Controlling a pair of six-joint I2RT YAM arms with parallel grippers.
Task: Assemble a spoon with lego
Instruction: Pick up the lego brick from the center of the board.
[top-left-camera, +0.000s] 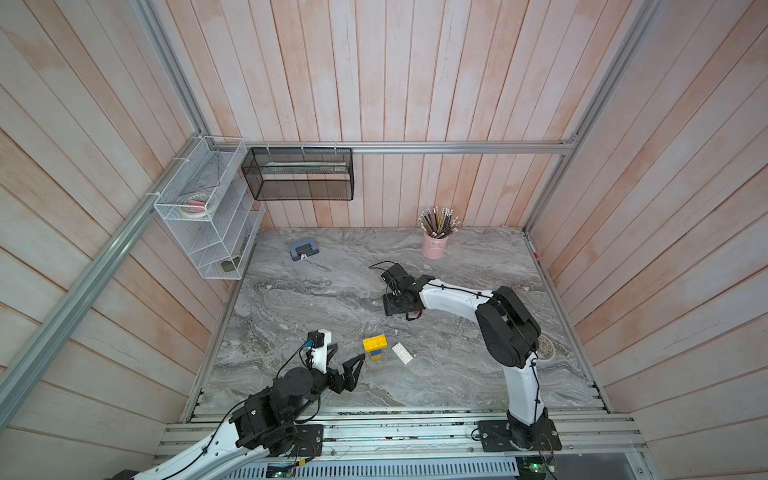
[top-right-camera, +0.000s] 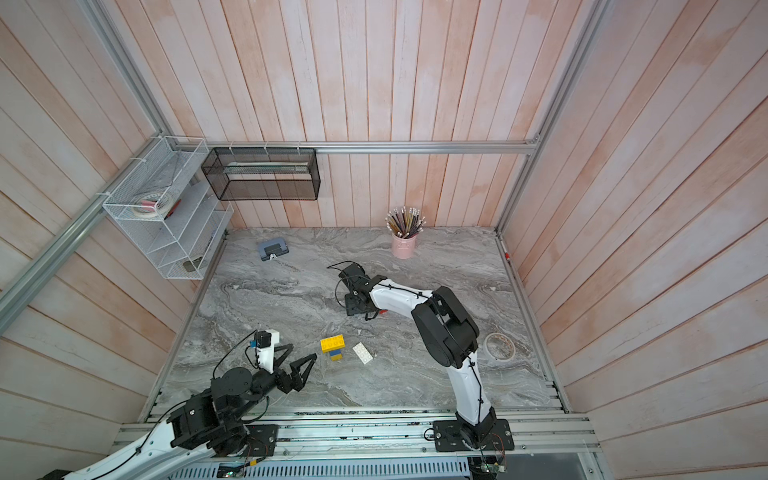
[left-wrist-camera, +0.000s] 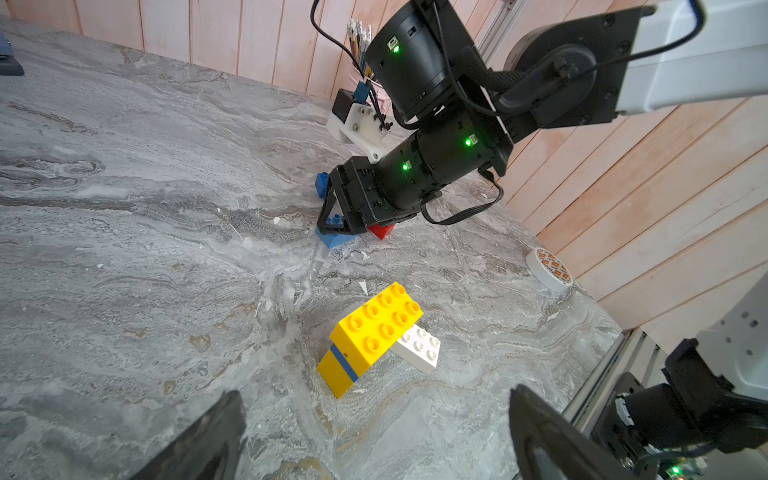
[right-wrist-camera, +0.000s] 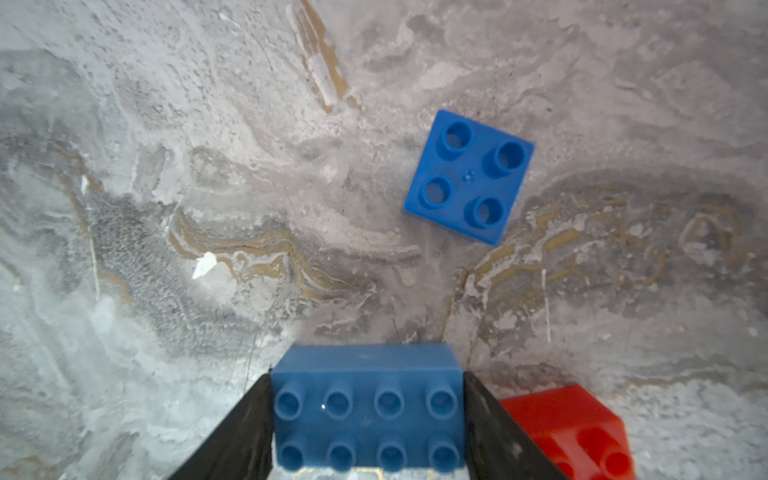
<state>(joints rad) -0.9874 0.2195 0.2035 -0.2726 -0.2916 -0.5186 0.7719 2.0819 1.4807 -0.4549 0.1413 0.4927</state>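
Observation:
The spoon shows only as a small stack (top-left-camera: 375, 343) (left-wrist-camera: 374, 328) near the front middle: a yellow oblong lego brick on a thin blue layer and a yellow brick. A white oblong brick (top-left-camera: 403, 353) (left-wrist-camera: 419, 347) lies beside it. My left gripper (top-left-camera: 350, 351) (left-wrist-camera: 386, 399) stands open just left of the stack, holding nothing. Farther back, my right gripper (right-wrist-camera: 367, 376) is shut on the ends of a blue oblong brick (right-wrist-camera: 368, 411) (left-wrist-camera: 332, 239) that rests on the table. A blue square brick (right-wrist-camera: 469, 176) and a red brick (right-wrist-camera: 569, 428) lie next to it.
A pink cup of pencils (top-left-camera: 435, 245) stands at the back. A tape roll (top-right-camera: 498, 345) lies at the right, behind my right arm. A grey-blue hole punch (top-left-camera: 302, 250) sits back left. Wire shelves (top-left-camera: 203, 216) and a black mesh basket (top-left-camera: 299, 174) hang on the wall.

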